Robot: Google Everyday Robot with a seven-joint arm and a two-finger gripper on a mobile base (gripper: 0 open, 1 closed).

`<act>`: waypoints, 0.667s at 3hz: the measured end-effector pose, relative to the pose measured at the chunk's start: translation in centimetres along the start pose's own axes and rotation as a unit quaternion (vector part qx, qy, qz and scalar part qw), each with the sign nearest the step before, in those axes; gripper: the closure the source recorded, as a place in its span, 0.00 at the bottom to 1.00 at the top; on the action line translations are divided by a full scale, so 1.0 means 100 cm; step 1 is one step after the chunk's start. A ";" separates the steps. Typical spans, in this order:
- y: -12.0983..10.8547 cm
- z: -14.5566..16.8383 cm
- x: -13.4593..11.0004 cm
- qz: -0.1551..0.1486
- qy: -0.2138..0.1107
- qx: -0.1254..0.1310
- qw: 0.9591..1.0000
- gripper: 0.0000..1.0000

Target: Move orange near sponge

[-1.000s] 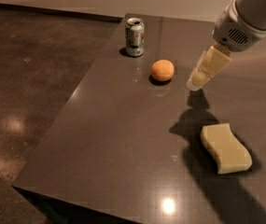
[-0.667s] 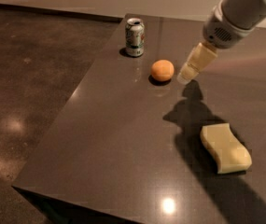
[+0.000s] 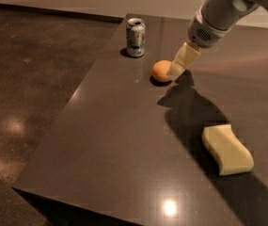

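Camera view of the tabletop workspace. The gripper (image 3: 176,70), a pale, tapered end piece, hangs low over the table (image 3: 124,140) at the tip of the arm (image 3: 220,14), which enters from the upper right corner of the view and slopes down toward the middle. Whether the gripper is released or clenched cannot be told from this view; it is not seen to carry anything. Its tip lies just beside the orange (image 3: 161,71), on the side of the fruit that faces the right edge of the picture; whether tip and fruit touch cannot be told. The orange rests on the table surface in the far half of the tabletop, with a small dark shadow beneath it. A drink can (image 3: 136,37) stands upright behind and to the left of the orange as seen here, near the far left edge of the table and apart from the fruit. The sponge (image 3: 226,149), a pale yellow block with curved sides, lies flat on the near right part of the table, well apart from the orange. The shadow (image 3: 190,108) of the arm falls across the dark, glossy surface between the orange and the sponge. A speckled dark floor (image 3: 30,79) fills the left side of the view, beyond the table's edge.
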State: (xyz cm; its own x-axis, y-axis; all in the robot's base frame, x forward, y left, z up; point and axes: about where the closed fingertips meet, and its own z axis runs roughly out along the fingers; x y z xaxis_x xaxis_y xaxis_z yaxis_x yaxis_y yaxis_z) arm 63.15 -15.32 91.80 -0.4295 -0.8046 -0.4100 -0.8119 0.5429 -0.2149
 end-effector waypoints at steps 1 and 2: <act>-0.002 0.024 -0.007 -0.003 0.007 -0.017 1.000 0.00; 0.002 0.044 -0.012 -0.008 0.015 -0.034 0.999 0.00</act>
State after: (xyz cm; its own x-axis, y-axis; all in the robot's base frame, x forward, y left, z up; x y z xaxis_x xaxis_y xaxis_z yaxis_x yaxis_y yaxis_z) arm 65.29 -13.14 88.34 -0.4269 -0.8203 -0.3806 -0.8431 0.5132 -0.1605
